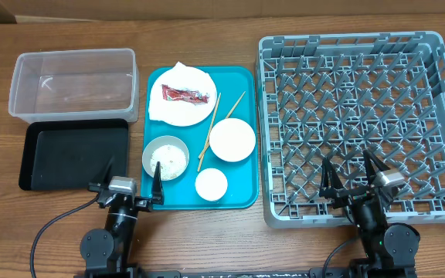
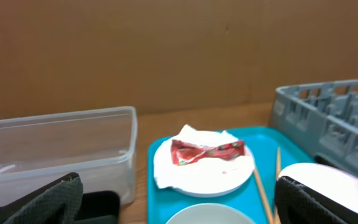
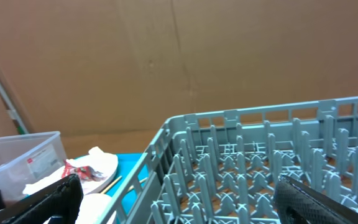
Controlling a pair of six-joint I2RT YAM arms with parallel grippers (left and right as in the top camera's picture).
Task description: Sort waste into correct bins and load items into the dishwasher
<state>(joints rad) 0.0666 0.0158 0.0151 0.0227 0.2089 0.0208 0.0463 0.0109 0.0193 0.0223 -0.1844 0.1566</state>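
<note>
On the teal tray (image 1: 242,181) a white plate (image 1: 195,114) holds a crumpled napkin (image 1: 178,72) and a red wrapper (image 1: 185,95). The wrapper also shows in the left wrist view (image 2: 207,151). A greyish bowl (image 1: 166,157) holds rice grains. A white bowl (image 1: 232,139), a small cup (image 1: 211,184) and two chopsticks (image 1: 209,131) lie beside them. The clear tub (image 1: 73,83) and black tray (image 1: 72,153) stand at the left, the grey rack (image 1: 361,100) at the right. My left gripper (image 1: 130,184) is open and empty near the black tray. My right gripper (image 1: 351,176) is open and empty over the rack's front pegs.
A brown cardboard wall stands behind the table in both wrist views. Bare wood runs along the front edge between the arm bases. The rack's upright pegs (image 3: 260,162) rise right in front of my right gripper (image 3: 179,199).
</note>
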